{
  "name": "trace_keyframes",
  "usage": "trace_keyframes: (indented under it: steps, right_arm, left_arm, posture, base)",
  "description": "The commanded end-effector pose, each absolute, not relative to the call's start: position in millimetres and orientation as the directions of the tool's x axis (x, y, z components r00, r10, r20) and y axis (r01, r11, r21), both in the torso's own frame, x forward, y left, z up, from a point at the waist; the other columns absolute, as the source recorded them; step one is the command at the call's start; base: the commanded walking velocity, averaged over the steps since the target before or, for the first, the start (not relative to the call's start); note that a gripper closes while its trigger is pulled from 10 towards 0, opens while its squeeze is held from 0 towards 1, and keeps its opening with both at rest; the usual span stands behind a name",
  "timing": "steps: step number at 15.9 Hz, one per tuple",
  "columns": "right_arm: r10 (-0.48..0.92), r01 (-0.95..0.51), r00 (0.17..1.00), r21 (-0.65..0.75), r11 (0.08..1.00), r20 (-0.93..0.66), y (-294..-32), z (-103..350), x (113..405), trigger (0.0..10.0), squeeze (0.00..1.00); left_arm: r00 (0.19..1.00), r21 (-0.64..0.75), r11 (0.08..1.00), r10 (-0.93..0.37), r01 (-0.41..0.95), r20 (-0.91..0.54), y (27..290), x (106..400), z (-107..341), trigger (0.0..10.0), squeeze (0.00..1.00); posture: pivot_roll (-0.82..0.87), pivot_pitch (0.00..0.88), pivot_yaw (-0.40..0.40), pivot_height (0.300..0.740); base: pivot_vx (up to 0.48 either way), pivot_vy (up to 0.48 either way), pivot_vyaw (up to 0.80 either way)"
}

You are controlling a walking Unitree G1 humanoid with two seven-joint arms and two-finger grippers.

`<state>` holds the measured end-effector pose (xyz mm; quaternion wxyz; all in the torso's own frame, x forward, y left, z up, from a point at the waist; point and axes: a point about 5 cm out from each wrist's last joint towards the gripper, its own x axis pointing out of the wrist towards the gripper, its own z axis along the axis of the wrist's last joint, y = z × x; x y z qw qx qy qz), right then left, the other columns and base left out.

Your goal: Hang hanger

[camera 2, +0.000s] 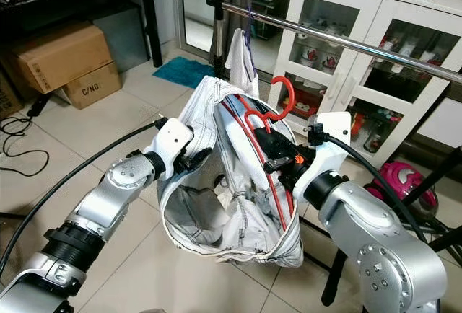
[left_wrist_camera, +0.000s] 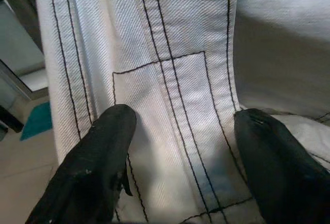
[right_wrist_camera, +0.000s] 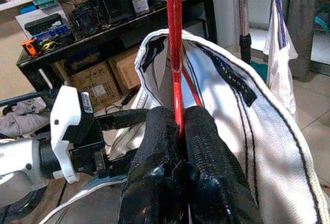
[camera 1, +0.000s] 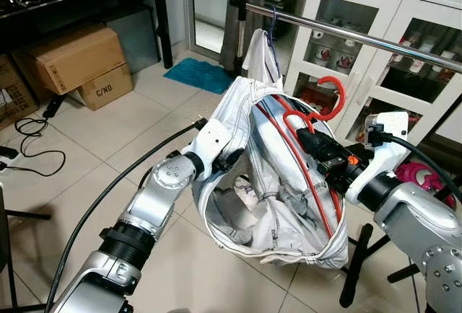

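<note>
Right gripper point(right_wrist_camera: 178, 126) is clamped tight on the red hanger point(camera 1: 303, 129): in the right wrist view both black fingers point(right_wrist_camera: 160, 146) pinch the thin red bar with no gap. The hanger sits inside a white garment with dark stitching point(camera 1: 289, 183), hook point(camera 1: 333, 97) poking out the top, held up in front of the robot and just below the chrome rail point(camera 1: 361, 39). Hook is not on the rail.

Left gripper point(left_wrist_camera: 180, 146) is against the garment's outer side. Left wrist view gives what the head views can't: 2 fingers point(left_wrist_camera: 98, 162) spread wide, white twill and a stitched patch between them, tips resting on cloth, nothing pinched. From the head views the left fingers are visible in front of the fabric point(camera 2: 189, 159).

Head views add context: another pale garment point(camera 1: 260, 57) already hangs on the rail next to the held one, white glass-door cabinet point(camera 1: 390, 46) behind, cardboard boxes point(camera 1: 72, 57) under a dark desk on the robot's left, teal mat point(camera 1: 198, 75) on tiled floor, pink object point(camera 2: 401, 183) low on the right.

Right wrist view looks past the hanger to the left wrist's white housing point(right_wrist_camera: 69, 126) and a cluttered dark shelf point(right_wrist_camera: 103, 12).
</note>
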<state>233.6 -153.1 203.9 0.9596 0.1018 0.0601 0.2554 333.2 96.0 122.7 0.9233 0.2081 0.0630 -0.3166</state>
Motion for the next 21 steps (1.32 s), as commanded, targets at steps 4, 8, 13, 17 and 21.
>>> trace_keyframes:
  steps: [4, 8, 13, 17, 21]
  right_arm:
    - [0.463, -0.454, 0.886, 0.228, 0.861, 0.016, -160.5, 218.3, 235.6, 0.0, 0.0]
    - [0.448, -0.439, 0.894, 0.239, 0.866, 0.021, -162.7, 218.6, 235.4, 0.0, 0.0]
    - [0.43, -0.422, 0.903, 0.245, 0.873, 0.022, -165.7, 219.3, 235.8, 0.0, 0.0]
    - [0.439, -0.43, 0.898, 0.246, 0.869, 0.023, -165.4, 220.6, 237.3, 0.0, 0.0]
    - [0.448, -0.439, 0.894, 0.25, 0.863, 0.022, -165.2, 221.4, 239.0, 0.0, 0.0]
  left_arm:
    - [0.816, 0.316, 0.752, -0.524, 0.578, -0.246, 102.4, 333.4, 118.0, 0.0, 0.0]
    - [0.825, 0.319, 0.761, -0.515, 0.565, -0.233, 103.8, 334.3, 118.2, 0.0, 0.0]
    - [0.762, 0.195, 0.751, -0.647, 0.631, 0.023, 87.9, 321.1, 149.4, 0.0, 0.0]
    - [0.74, 0.23, 0.753, -0.654, 0.616, 0.157, 98.5, 306.2, 164.3, 10.0, 1.0]
    - [0.865, 0.435, 0.779, -0.502, 0.451, 0.001, 127.0, 309.3, 149.6, 10.0, 1.0]
  posture:
    - [0.02, 0.0, -0.025, 0.74]
    - [0.02, 0.0, -0.022, 0.74]
    - [0.02, 0.0, -0.022, 0.74]
    - [0.02, 0.0, -0.03, 0.74]
    - [0.03, 0.0, -0.034, 0.74]
  base:
    - [0.0, 0.0, 0.0]
    - [0.0, 0.0, 0.0]
    - [0.0, 0.0, 0.0]
    - [0.0, 0.0, 0.0]
    - [0.0, 0.0, 0.0]
